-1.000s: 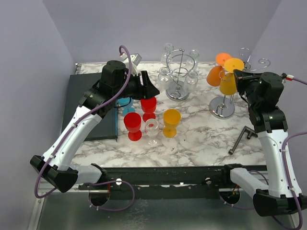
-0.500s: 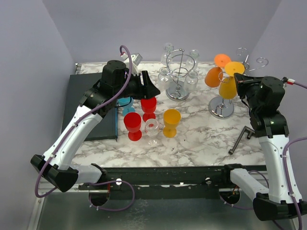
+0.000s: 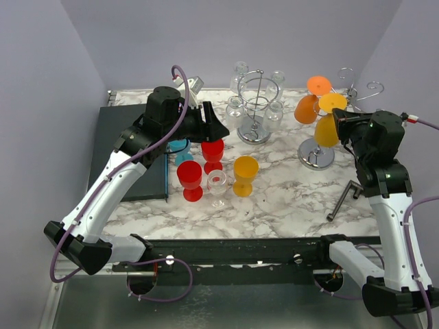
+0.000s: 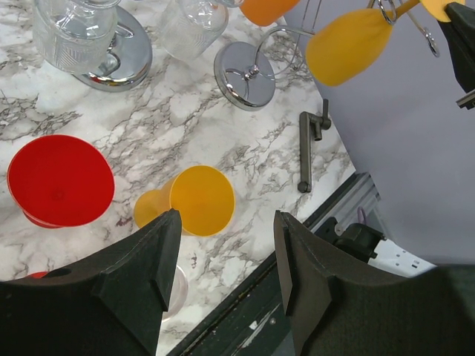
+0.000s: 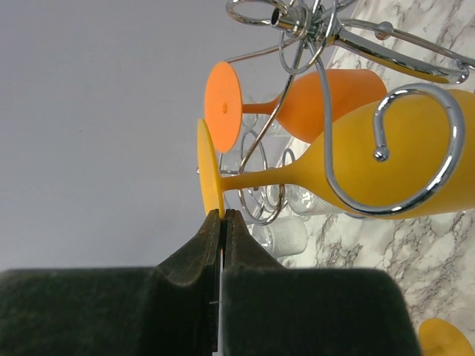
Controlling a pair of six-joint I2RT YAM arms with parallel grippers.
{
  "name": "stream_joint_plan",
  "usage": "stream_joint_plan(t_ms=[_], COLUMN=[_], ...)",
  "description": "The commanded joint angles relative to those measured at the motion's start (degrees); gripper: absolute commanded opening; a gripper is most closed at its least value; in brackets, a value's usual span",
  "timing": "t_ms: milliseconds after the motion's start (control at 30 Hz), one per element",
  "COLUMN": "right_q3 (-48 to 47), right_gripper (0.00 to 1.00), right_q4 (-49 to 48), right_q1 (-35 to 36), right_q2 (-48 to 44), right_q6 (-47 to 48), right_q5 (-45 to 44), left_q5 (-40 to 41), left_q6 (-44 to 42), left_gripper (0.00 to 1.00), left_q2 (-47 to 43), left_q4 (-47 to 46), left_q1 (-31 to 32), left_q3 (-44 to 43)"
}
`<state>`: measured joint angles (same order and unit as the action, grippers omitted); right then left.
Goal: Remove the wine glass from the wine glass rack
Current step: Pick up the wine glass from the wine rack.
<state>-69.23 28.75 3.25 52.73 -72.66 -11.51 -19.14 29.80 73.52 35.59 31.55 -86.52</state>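
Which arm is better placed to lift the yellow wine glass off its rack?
Right: the right gripper grips the foot of the yellow wine glass on the rack; the left gripper hangs open over standing glasses.

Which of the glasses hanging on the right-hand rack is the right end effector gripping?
The yellow glass: the right end effector pinches its foot rim. The orange glass hangs free.

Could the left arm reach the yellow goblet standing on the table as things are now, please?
Probably yes: its fingers hang open above the standing glasses with nothing over the yellow goblet, though the red goblet and a clear glass stand close beside it.
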Motion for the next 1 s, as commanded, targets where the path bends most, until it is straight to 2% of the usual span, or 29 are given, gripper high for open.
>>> stream_joint_plan(t_ms=[0, 300, 700, 900, 967], right_q3=[0.23, 1.98, -4.75, -7.34, -9.50], right_gripper=[0.01, 0.01, 0.01, 0.01, 0.01], right_q4=[3.28, 7.44, 4.21, -0.31, -1.97], right_q1=[-0.26, -0.30, -0.27, -0.30, -0.29], right_q2=[-1.40, -5.33, 4.31, 7.51, 9.32], right_q6=[-0.03, 2.13, 8.24, 6.94, 5.91], right_q5=[0.88, 7.78, 39.38, 47.89, 50.07], left_q5=[-2.04, -2.90, -2.25, -2.27, -3.29], left_q6=[0.74, 2.13, 7.45, 10.54, 11.60], left_gripper=[0.59, 0.59, 0.59, 0.60, 0.65], left_q2=[0.14, 0.55, 0.30, -0.13, -0.06], left_q4=[-1.78, -2.70, -7.21, -11.83, -13.78], left_q1=[-0.35, -0.35, -0.66, -1.44, -1.87], left_q3=[0.14, 0.46, 2.52, 4.35, 4.98])
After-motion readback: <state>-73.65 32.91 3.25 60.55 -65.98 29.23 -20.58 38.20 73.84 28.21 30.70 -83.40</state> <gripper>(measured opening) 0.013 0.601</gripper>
